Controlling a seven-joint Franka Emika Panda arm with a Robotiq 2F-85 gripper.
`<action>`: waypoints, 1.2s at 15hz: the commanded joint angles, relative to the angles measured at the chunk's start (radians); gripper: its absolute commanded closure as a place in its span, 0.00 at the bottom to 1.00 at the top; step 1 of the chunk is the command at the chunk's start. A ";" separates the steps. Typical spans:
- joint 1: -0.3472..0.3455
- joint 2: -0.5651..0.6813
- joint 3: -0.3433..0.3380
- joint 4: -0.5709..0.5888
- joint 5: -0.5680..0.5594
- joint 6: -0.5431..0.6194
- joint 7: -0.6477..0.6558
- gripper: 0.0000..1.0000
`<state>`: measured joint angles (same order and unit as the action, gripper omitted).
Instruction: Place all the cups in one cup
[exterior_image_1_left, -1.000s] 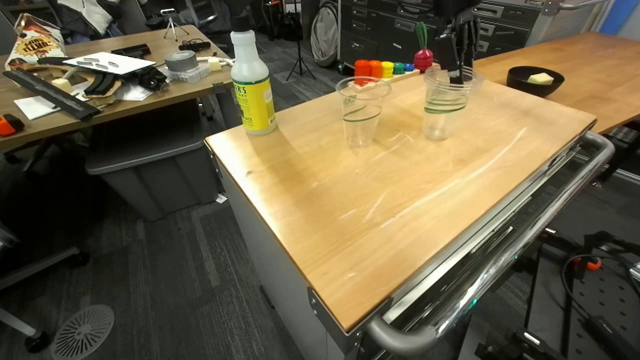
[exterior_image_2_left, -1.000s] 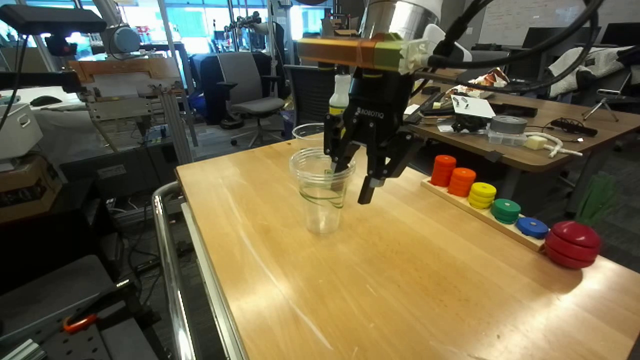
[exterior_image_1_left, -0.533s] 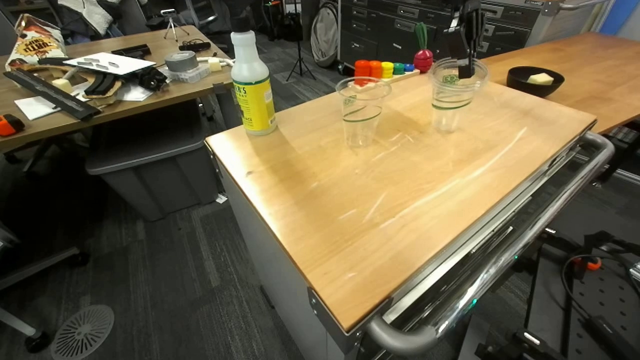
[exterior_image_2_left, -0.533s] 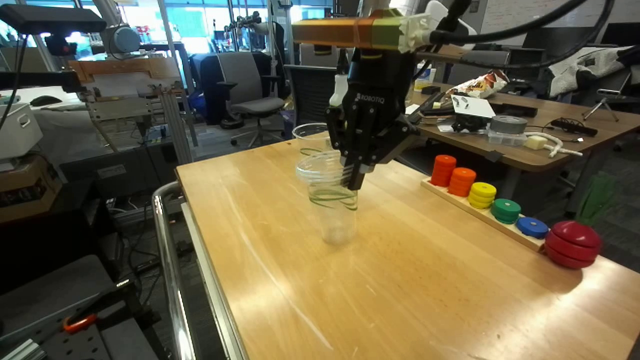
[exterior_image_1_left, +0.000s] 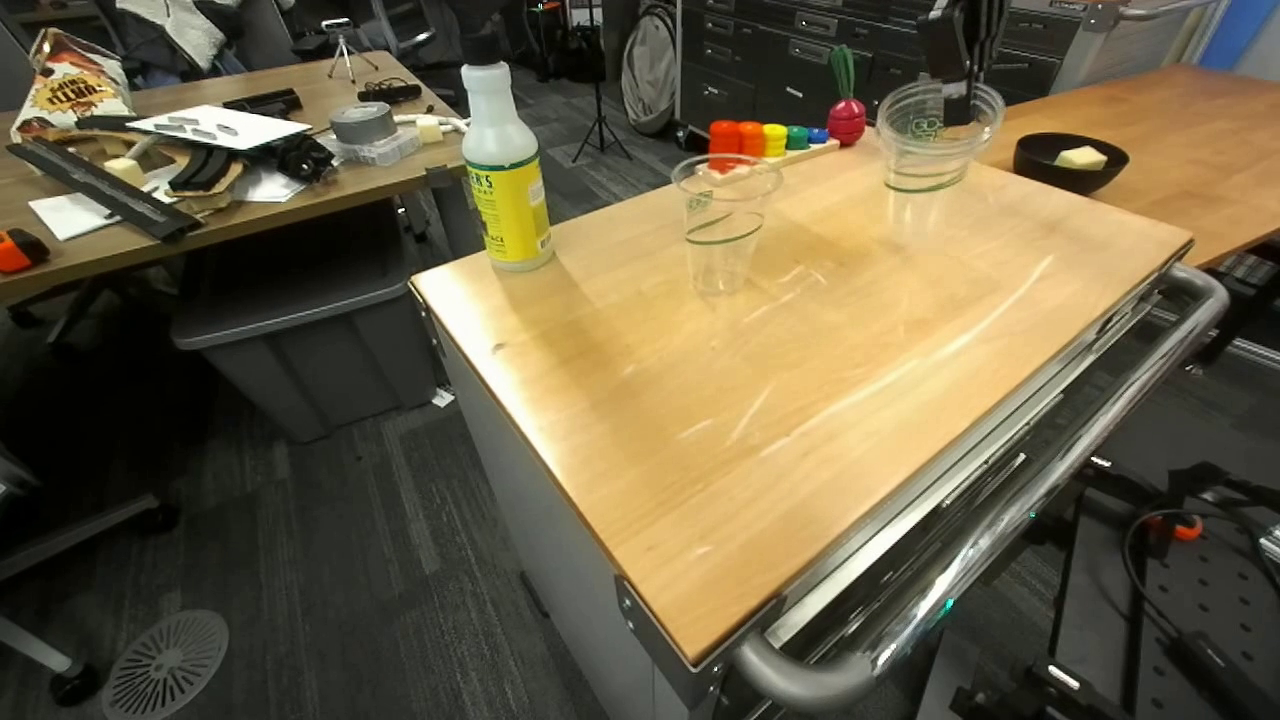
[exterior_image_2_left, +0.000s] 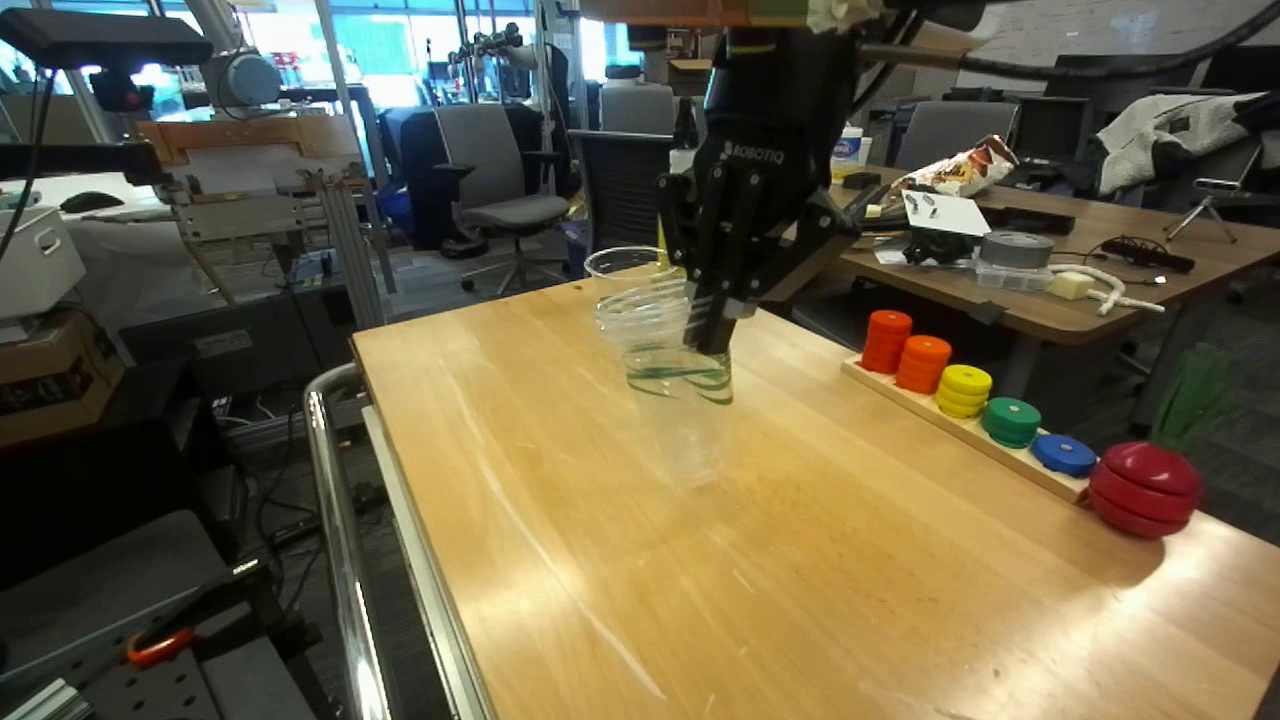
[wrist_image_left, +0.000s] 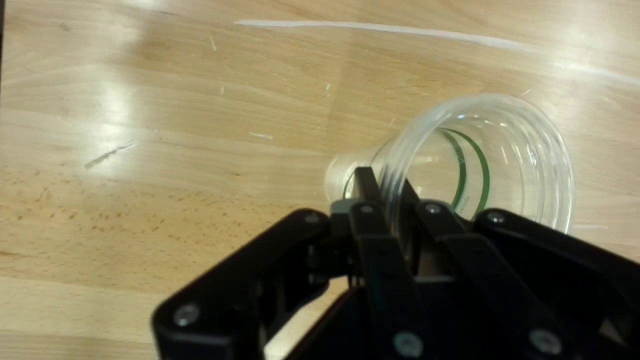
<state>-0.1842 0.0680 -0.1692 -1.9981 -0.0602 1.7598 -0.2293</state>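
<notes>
the black gripper pinches the wall of the nested cups, with one finger inside the mouth and one outside, so the rim passes between them in the wrist view. there i see also two green bands and a doubled rim, therefore i believe these are two cups, one sitting in the other. in an exterior view the nested cups lean to one side, and from where i stand it is not clear whether their bottom is free of the table top. a single cup stands upright on it, apart from them, between them and the yellow-labelled bottle. so, in my opinion, one nesting is done, and the step in hand is to bring this pair to the single cup. the next move should carry the pair above the single cup's mouth, high enough not to hit its rim, then make it straight, put centre over centre, and lower it slowly before letting go. i am not able to see if the fingers hold both walls or only one; if only one, the outer cup could perhaps slip down.
</notes>
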 joint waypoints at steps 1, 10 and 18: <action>-0.002 -0.073 -0.001 0.082 0.067 -0.116 -0.011 0.98; 0.082 0.033 0.072 0.449 0.164 -0.330 -0.002 0.98; 0.058 0.288 0.104 0.661 0.246 -0.438 -0.029 0.98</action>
<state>-0.0935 0.2576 -0.0733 -1.4774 0.1341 1.4054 -0.2341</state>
